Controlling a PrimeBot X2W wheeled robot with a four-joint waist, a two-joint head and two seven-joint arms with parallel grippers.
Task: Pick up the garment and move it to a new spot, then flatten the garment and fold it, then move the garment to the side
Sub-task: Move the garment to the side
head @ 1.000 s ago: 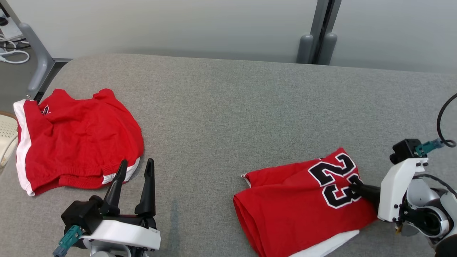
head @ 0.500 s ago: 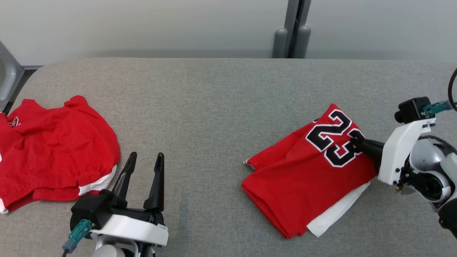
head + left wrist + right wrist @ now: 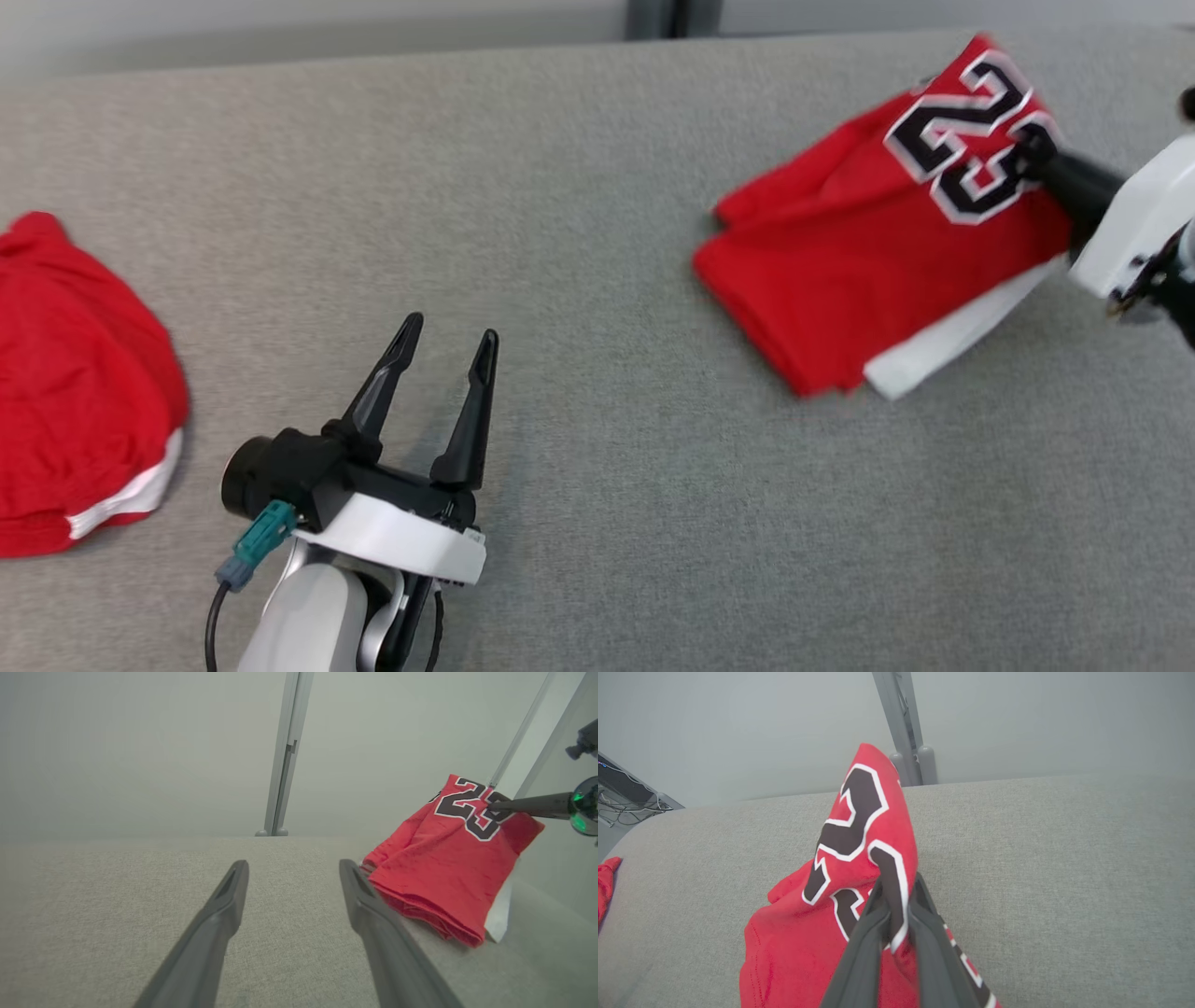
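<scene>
Pinching the cloth at the printed black-and-white number 23, the right gripper (image 3: 1032,149) has its two dark fingers closed tight on the upper right edge of the folded red jersey (image 3: 868,252). The jersey lies toward the far right of the grey fabric-covered bench (image 3: 607,467). In the right wrist view the gripped fold stands up above the fingers, while the rest of the jersey slopes down onto the bench. From the left wrist view the held end is raised off the surface and the lower folded edge rests on it, with a white layer showing under the red along the near right side. The left gripper (image 3: 446,341) hovers low over bare bench at the lower left of the head view, its fingers spread wide and holding nothing, well apart from the jersey. A second red garment with a white stripe (image 3: 75,411) lies crumpled at the far left of the bench, apart from both grippers.
</scene>
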